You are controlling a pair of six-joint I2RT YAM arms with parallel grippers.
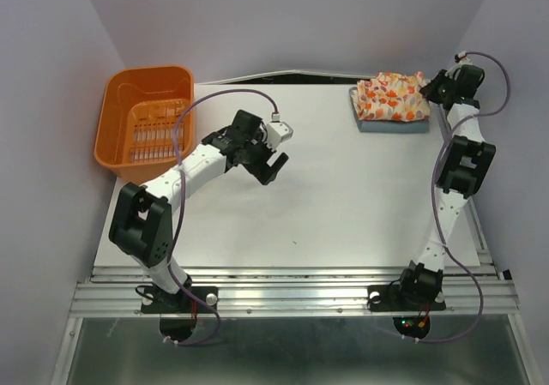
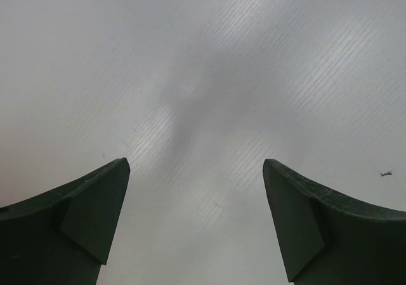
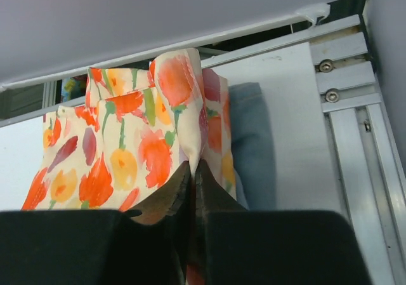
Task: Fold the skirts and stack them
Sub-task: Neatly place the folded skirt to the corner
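A folded floral skirt [image 1: 391, 96], cream with orange and yellow flowers, lies on a folded blue skirt [image 1: 395, 126] at the table's far right. My right gripper [image 1: 431, 91] is at the floral skirt's right edge. In the right wrist view its jaws [image 3: 193, 165] are shut on a pinched fold of the floral skirt [image 3: 133, 132], with the blue skirt [image 3: 250, 139] showing beneath on the right. My left gripper [image 1: 273, 167] hovers open and empty over the bare table middle; its fingers [image 2: 95, 202] stand wide apart in the left wrist view.
An orange plastic basket [image 1: 146, 119] stands at the far left of the white table [image 1: 343, 205]. Lavender-grey walls close in on both sides. A metal rail [image 1: 292, 295] runs along the near edge by the arm bases.
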